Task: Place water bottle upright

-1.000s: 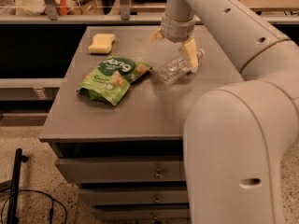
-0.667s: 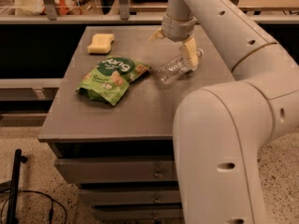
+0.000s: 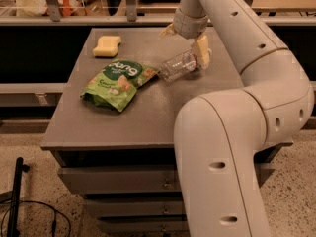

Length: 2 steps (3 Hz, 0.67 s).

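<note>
Hovering tool (image 3: 183, 47) over water bottle (image 3: 177, 66); snack bag (image 3: 118, 83) beside.

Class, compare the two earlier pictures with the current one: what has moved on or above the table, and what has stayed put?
The arm's large near segment swung leftward in view. The gripper stays at the water bottle, which still lies on its side but sits slightly farther back. The green snack bag, yellow sponge and table are unchanged.

A: What is hidden at the gripper (image 3: 185, 47), far right of the worktop (image 3: 143, 117)?
B: One finger (image 3: 202, 52) covers the water bottle (image 3: 175, 67) cap end. Arm (image 3: 232, 147) blocks most of the worktop's right edge.
A: Label?
B: Too small to read.
</note>
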Tool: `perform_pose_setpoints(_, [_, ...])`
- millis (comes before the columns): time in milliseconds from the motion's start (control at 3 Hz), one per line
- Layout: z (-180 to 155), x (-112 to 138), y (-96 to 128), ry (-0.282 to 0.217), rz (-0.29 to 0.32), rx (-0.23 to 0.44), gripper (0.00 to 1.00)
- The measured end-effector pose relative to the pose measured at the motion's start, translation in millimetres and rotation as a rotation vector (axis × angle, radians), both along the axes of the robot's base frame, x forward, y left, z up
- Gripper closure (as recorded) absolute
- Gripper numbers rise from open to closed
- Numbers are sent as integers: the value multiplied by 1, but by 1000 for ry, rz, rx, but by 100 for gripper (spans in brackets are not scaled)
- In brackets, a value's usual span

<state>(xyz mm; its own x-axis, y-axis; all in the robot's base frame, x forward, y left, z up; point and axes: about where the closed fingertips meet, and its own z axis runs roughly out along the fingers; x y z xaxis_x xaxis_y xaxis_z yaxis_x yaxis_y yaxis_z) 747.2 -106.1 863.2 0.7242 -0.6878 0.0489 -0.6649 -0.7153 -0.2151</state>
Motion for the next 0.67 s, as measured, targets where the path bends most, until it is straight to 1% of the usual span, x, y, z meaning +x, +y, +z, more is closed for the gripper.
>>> perform_pose_setpoints(333, [3, 2, -3, -6, -6, -11, 0])
perform_pose_setpoints(667, [-8, 3, -6, 17, -28, -35, 0])
